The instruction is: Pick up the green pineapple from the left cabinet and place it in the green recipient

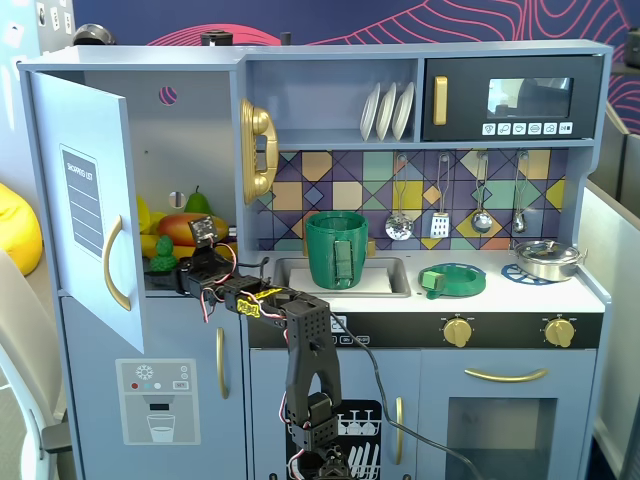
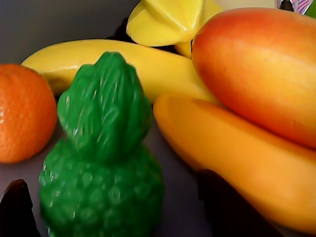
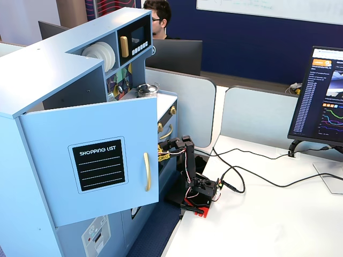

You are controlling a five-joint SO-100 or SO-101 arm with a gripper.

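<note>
The left cabinet (image 1: pixel 85 215) stands with its shopping-list door (image 3: pixel 99 163) swung open. Inside, the green pineapple (image 1: pixel 161 256) stands upright at the front of the shelf. In the wrist view it (image 2: pixel 103 163) fills the lower middle, between my two dark fingertips (image 2: pixel 17 210). My gripper (image 2: pixel 121 210) is open, with one jaw on each side of the pineapple's body and a gap on both sides. In a fixed view the gripper (image 1: pixel 173 272) reaches into the cabinet. The green recipient (image 1: pixel 337 248) stands in the sink.
An orange (image 2: pixel 22 113) lies left of the pineapple. Yellow bananas (image 2: pixel 148 64), a mango (image 2: pixel 261 69) and an orange-yellow fruit (image 2: pixel 237 163) crowd behind and to the right. A flat green dish (image 1: pixel 452 279) and a steel pan (image 1: pixel 548 259) sit on the counter.
</note>
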